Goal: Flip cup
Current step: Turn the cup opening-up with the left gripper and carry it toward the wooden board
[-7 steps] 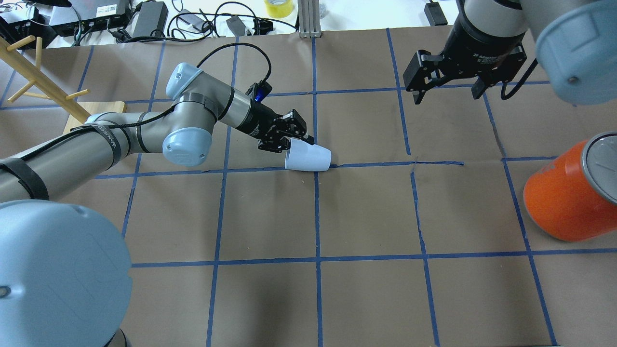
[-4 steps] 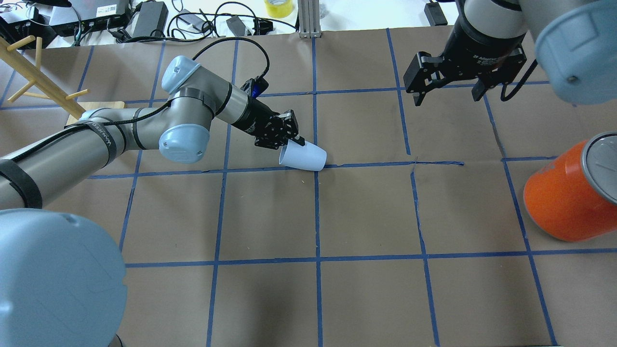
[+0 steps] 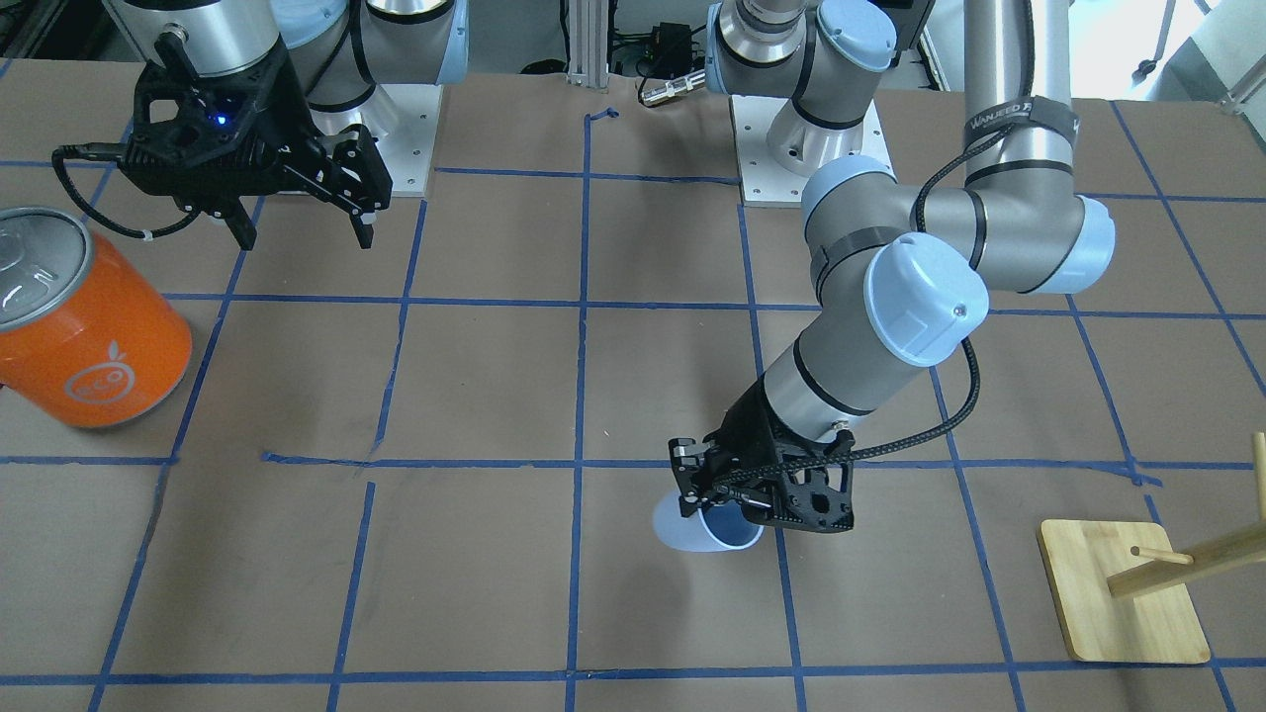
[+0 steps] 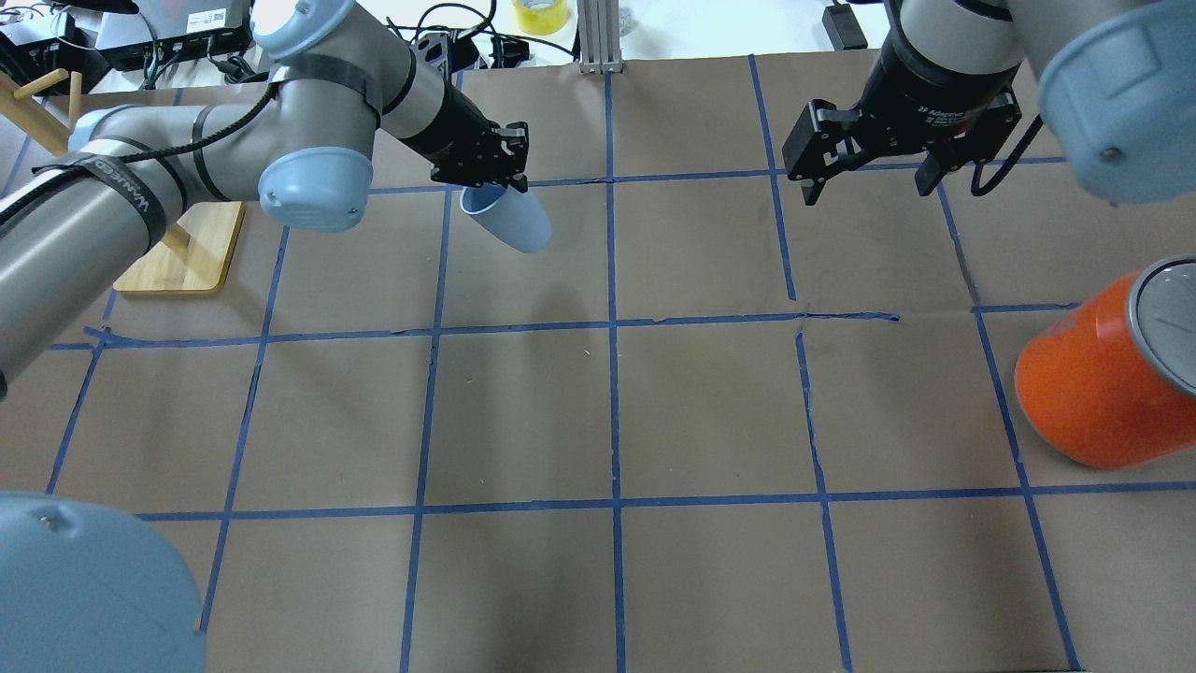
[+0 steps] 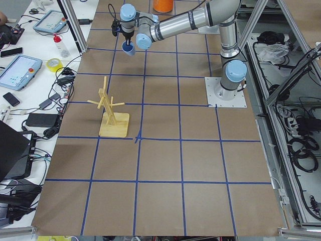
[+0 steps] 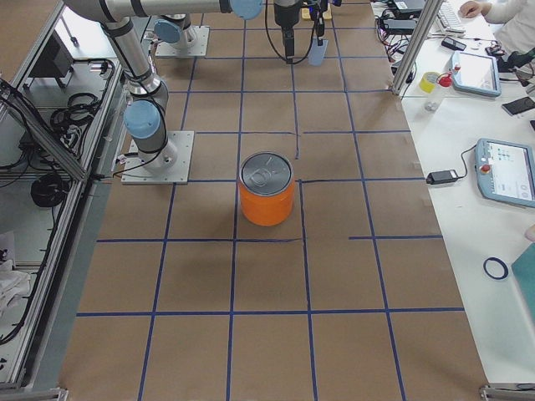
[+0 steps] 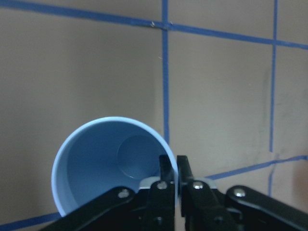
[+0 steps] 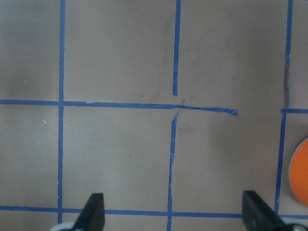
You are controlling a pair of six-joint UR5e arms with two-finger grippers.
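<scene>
The cup (image 4: 512,222) is a small pale blue-grey tumbler. My left gripper (image 4: 484,182) is shut on its rim and holds it tilted above the brown table, mouth toward the gripper. In the left wrist view the fingers (image 7: 167,169) pinch the rim of the cup (image 7: 96,163), one inside and one outside. From the front the cup (image 3: 678,529) hangs under the left gripper (image 3: 697,504). My right gripper (image 4: 867,187) is open and empty, hovering at the far right; it also shows from the front (image 3: 304,237).
A large orange can (image 4: 1103,374) with a silver lid stands at the right edge, also seen from the front (image 3: 84,336). A wooden peg stand (image 4: 182,248) stands at the far left. Blue tape lines grid the table.
My left gripper has lifted the cup off the table from lying on its side and carried it up and away from the robot's base. The right arm has not moved.
</scene>
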